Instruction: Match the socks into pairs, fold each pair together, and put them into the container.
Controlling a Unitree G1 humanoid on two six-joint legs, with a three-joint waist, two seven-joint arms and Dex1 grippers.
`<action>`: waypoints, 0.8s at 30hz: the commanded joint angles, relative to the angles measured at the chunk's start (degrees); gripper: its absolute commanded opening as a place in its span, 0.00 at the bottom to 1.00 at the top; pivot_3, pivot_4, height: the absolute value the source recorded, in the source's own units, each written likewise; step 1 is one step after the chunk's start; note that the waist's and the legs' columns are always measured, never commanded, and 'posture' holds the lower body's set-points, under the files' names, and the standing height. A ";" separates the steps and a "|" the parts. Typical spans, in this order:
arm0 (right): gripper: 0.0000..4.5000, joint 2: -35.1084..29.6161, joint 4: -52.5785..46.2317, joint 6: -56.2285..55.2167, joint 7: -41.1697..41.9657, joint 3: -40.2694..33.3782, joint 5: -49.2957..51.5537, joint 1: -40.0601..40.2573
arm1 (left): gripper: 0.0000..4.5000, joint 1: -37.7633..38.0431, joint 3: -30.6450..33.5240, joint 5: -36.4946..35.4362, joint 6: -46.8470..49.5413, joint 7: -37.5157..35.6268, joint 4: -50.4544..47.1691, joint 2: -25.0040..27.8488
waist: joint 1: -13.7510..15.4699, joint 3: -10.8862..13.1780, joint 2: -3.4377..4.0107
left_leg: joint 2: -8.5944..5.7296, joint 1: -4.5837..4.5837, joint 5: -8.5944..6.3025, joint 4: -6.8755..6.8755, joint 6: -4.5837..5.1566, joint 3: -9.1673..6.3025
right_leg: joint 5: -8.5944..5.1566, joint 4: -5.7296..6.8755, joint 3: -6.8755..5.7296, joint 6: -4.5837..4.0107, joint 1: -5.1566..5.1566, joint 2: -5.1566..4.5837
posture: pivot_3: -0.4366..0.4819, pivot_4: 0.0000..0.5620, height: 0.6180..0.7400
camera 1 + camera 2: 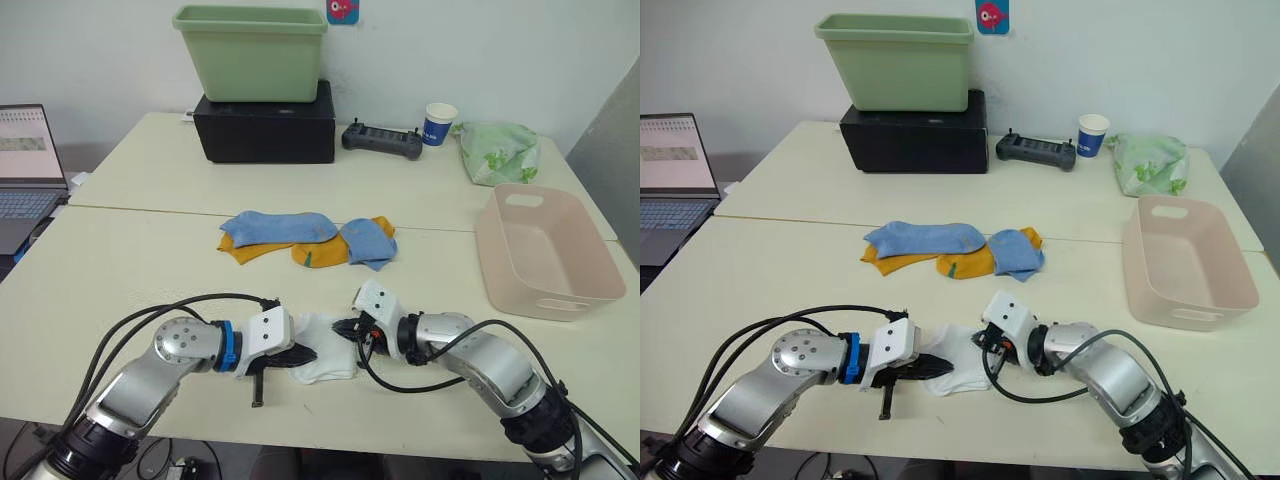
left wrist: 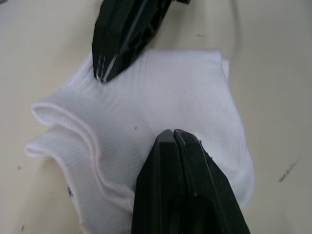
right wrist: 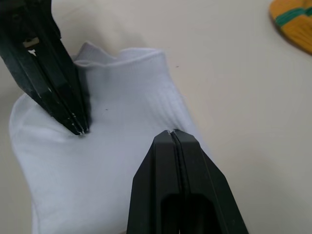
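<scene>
Left wrist view: the left gripper [image 2: 174, 132] is seen pressed onto the white socks [image 2: 161, 112] with its fingers closed together, and the right gripper [image 3: 173, 132] is likewise closed tip to tip on the same fabric from the opposite side. Nothing appears to be pinched between either pair of fingers; the cloth is only pressed down.

The white socks lie well apart from the basin [image 1: 545, 250], toward the table's near edge. The blue and orange socks [image 1: 305, 238] are piled farther from that edge, between the white socks and the black box [image 1: 265, 125], and beside the basin rather than in it. The basin holds nothing.

A slip is judged the main risk: with closed tips only pushing on soft fabric, the layers could slide apart and the fold could spring open. The two tips are near each other and could collide if drawn closer.

Behind the basin lie a green-patterned bundle [image 1: 498, 152], a paper cup [image 1: 439, 123] and a controller [image 1: 382, 139]; a green tub [image 1: 250, 50] sits on the black box. No object is seen between the white socks and the basin.
</scene>
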 commanded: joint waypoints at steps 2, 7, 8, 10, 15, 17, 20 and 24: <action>0.00 -3.40 -8.50 -3.87 9.48 -4.75 6.56 1.21 | 0.00 -3.92 7.79 -9.61 9.45 2.51 -7.02 -1.03 | 0.14 0.03 -0.05 | 0.00 -0.08 0.00 0.05 0.00 -0.05 | 0.00 -0.01 -0.08 0.01 0.00 -0.02 | 0.48 0.27 0.64; 0.00 -3.90 -7.71 -3.46 10.80 -2.92 5.34 0.83 | 0.00 -4.95 7.32 -9.42 12.84 3.11 -8.42 -0.13 | -0.18 0.03 -0.03 | 0.00 -0.04 0.00 0.05 0.00 -0.16 | 0.00 -0.02 -0.12 0.01 0.05 0.00 | 0.48 0.27 0.64; 0.00 -3.78 -6.98 -4.13 10.92 -1.68 4.04 0.74 | 0.00 -4.59 6.35 -8.20 12.33 3.09 -7.76 -0.09 | -0.20 0.03 -0.03 | -0.01 -0.02 0.00 0.05 0.00 -0.14 | 0.00 0.00 -0.09 0.00 0.06 0.00 | 0.48 0.27 0.64; 0.00 -3.74 -5.46 -5.37 11.40 1.21 1.38 0.42 | 0.00 -3.69 3.97 -5.45 10.46 3.07 -6.09 -0.36 | -0.18 0.03 -0.03 | -0.01 -0.01 0.00 0.05 0.00 -0.17 | 0.00 0.01 -0.13 0.00 0.06 0.01 | 0.48 0.27 0.64; 0.00 -3.81 -1.81 -7.12 11.76 5.15 -3.99 -0.45 | 0.00 -1.92 1.00 -1.30 8.10 5.47 -3.41 -2.66 | 0.05 0.03 -0.03 | -0.03 -0.02 0.00 0.07 0.00 -0.13 | 0.00 0.01 -0.11 0.00 0.04 -0.02 | 0.48 0.27 0.64; 0.00 -4.45 -1.80 -7.11 12.26 5.88 -5.06 0.07 | 0.00 -1.06 0.91 -0.03 7.81 6.36 -1.92 -3.23 | 0.09 0.03 -0.03 | -0.02 -0.03 0.01 0.09 0.00 -0.11 | 0.00 0.01 -0.10 0.00 0.04 -0.03 | 0.48 0.27 0.64; 0.00 -6.91 -2.83 -6.77 13.31 6.35 -6.11 2.05 | 0.00 0.48 1.62 1.44 6.49 6.87 0.32 -2.93 | 0.12 0.01 -0.03 | -0.02 -0.02 0.00 0.08 0.00 -0.14 | 0.00 0.01 -0.12 0.00 0.05 -0.03 | 0.48 0.27 0.64; 0.00 -11.47 -6.47 -8.97 14.72 4.85 -7.17 5.47 | 0.00 2.23 3.24 2.72 1.85 6.05 1.42 -1.55 | 0.11 -0.06 -0.03 | -0.01 0.02 0.00 0.08 0.00 -0.15 | 0.00 0.01 -0.13 0.00 0.10 -0.03 | 0.48 0.27 0.64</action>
